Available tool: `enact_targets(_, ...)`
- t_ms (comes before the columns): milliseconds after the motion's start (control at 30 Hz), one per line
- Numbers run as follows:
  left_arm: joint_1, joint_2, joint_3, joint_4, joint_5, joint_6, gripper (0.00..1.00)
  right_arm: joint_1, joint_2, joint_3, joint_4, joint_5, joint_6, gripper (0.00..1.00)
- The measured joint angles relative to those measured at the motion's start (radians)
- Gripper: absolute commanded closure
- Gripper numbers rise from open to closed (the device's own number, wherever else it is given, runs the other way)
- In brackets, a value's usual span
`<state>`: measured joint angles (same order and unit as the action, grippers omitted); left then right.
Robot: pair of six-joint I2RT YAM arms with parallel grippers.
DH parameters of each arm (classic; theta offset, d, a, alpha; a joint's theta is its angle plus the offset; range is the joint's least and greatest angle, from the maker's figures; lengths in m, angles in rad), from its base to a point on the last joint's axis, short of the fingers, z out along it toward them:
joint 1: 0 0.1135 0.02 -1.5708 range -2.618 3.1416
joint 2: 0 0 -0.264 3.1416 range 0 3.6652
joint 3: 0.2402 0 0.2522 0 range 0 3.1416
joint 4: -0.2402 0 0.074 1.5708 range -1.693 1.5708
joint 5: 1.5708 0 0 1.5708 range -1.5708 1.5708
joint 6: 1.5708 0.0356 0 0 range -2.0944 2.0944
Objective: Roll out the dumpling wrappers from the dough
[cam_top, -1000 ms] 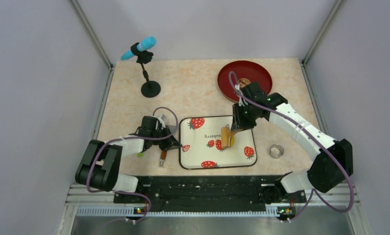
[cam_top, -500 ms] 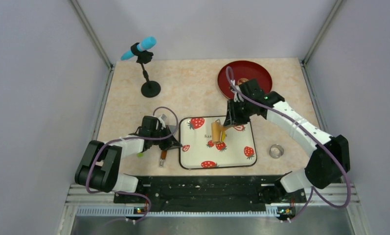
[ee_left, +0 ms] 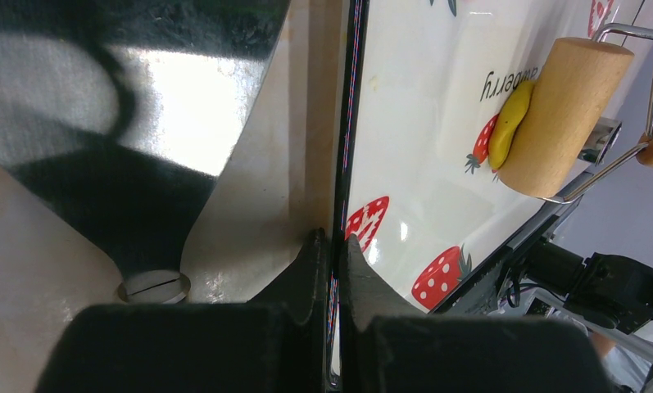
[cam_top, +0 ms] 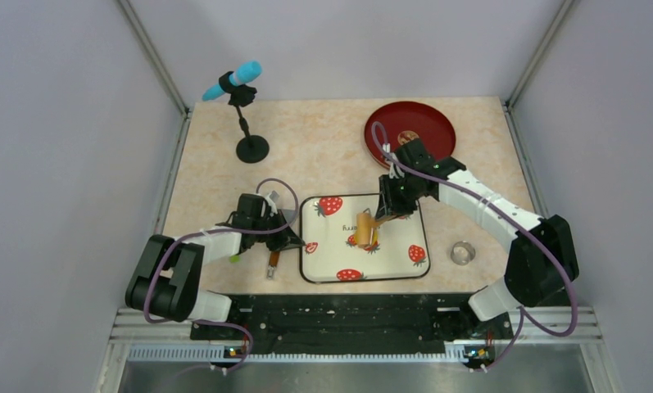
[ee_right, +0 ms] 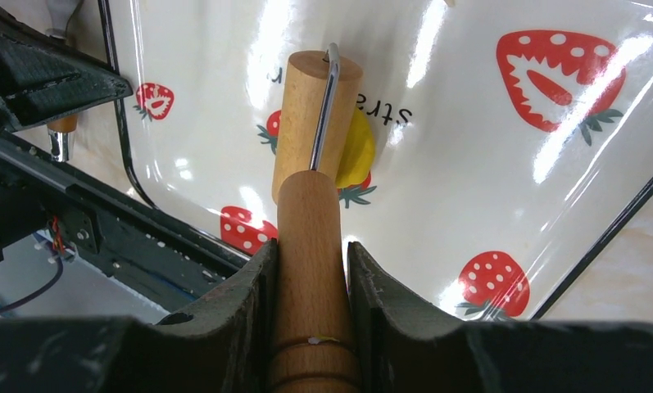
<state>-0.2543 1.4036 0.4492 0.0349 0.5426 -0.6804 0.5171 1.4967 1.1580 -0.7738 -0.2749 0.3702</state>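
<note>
Shifted left since a second ago, our wooden roller sits on the soft yellow dough midway across the glossy tray, right gripper clamped round the handle, left gripper pinching the thin black rim, white surface open either side.

Wooden roller now sits further left on the strawberry tray than a second ago, and slightly nearer than half a second ago. Right gripper shifts left with it; the right arm's elbow swings left. Roller now overlaps the dough.
</note>
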Motion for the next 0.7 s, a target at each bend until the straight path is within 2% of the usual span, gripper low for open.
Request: enact_targets(700, -0.013, -0.018, 0.008, -0.031, -0.041, -0.011, 1.0, 0.018, 0.013, 0.035, -0.064, 0.097, 0.024, 1.0)
